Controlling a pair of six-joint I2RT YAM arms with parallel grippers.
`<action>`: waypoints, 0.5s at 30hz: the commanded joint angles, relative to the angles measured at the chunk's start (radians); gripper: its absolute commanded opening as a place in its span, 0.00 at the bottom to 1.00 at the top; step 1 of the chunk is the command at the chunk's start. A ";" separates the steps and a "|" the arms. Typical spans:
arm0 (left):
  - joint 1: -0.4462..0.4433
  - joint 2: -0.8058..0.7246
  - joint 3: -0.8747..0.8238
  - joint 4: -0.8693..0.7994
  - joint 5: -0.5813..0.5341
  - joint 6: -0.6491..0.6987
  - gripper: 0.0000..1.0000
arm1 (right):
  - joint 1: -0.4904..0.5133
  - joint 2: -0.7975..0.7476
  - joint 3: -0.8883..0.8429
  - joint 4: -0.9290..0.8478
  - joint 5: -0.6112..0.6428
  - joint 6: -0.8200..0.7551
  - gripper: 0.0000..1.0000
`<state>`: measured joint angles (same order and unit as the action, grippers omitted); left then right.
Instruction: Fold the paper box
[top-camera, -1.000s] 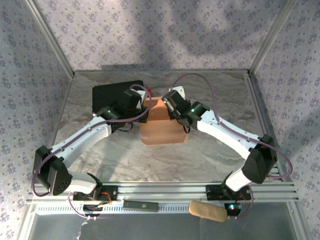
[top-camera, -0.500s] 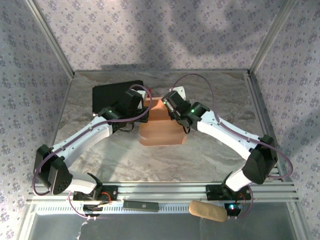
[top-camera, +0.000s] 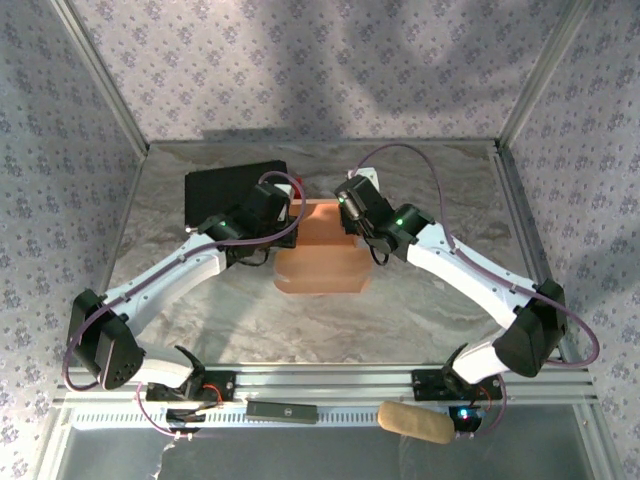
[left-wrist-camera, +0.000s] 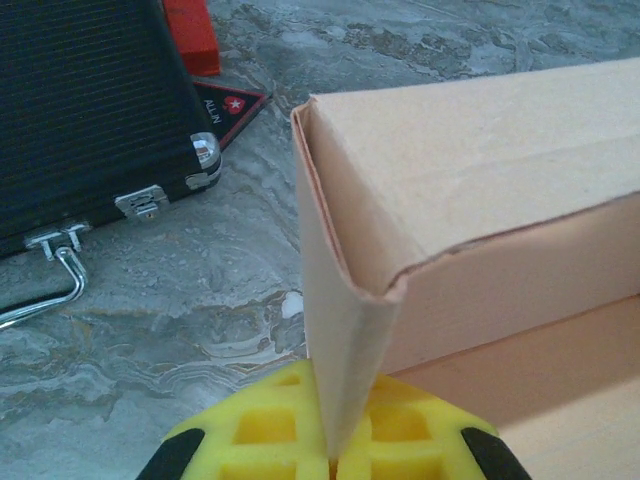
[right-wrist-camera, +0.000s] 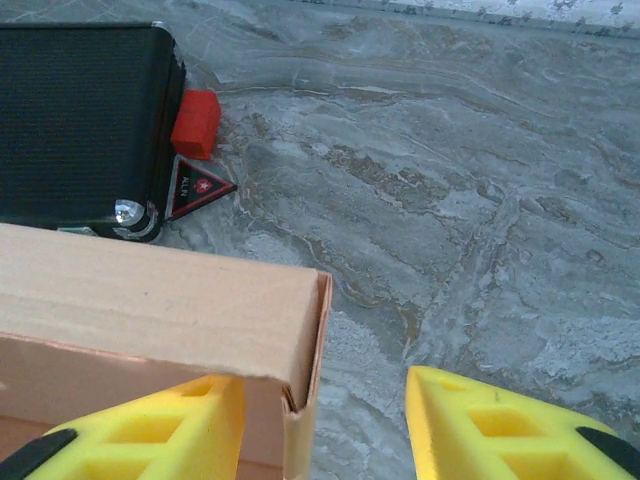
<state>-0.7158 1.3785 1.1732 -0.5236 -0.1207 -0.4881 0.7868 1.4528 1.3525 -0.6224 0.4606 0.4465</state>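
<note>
The salmon-orange paper box (top-camera: 320, 262) lies at the middle of the table, its far end folded up into a raised wall (left-wrist-camera: 470, 170). My left gripper (left-wrist-camera: 335, 462) is at the box's left far corner, with its yellow fingers shut on the upright side flap. My right gripper (right-wrist-camera: 322, 430) is at the right far corner with its jaws apart. The box's corner wall (right-wrist-camera: 300, 400) stands between the fingers, close to the left finger (right-wrist-camera: 150, 430) and well apart from the right finger (right-wrist-camera: 500, 430). In the top view both grippers (top-camera: 288, 228) (top-camera: 347, 215) flank the raised wall.
A black case (top-camera: 225, 185) lies at the back left, close behind the left gripper, with a red block (right-wrist-camera: 195, 122) and a triangular tag (right-wrist-camera: 200, 187) beside it. A tan oblong pad (top-camera: 415, 422) and a black bar (top-camera: 282, 409) rest on the near rail.
My right gripper has opened and let go of the box's right corner wall, and its arm has shifted a little to the right. The left gripper has kept its hold.
</note>
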 joint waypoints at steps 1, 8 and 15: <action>-0.010 0.007 0.035 -0.014 -0.022 -0.018 0.00 | 0.002 -0.032 -0.014 -0.010 -0.010 0.050 0.46; -0.009 0.014 0.035 -0.005 -0.012 -0.014 0.00 | 0.015 0.010 -0.030 0.003 0.008 0.095 0.40; -0.009 0.016 0.034 0.007 -0.008 -0.010 0.00 | 0.022 0.071 0.015 -0.027 0.029 0.122 0.30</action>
<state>-0.7166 1.3956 1.1774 -0.5240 -0.1242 -0.4915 0.8013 1.5036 1.3304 -0.6189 0.4595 0.5381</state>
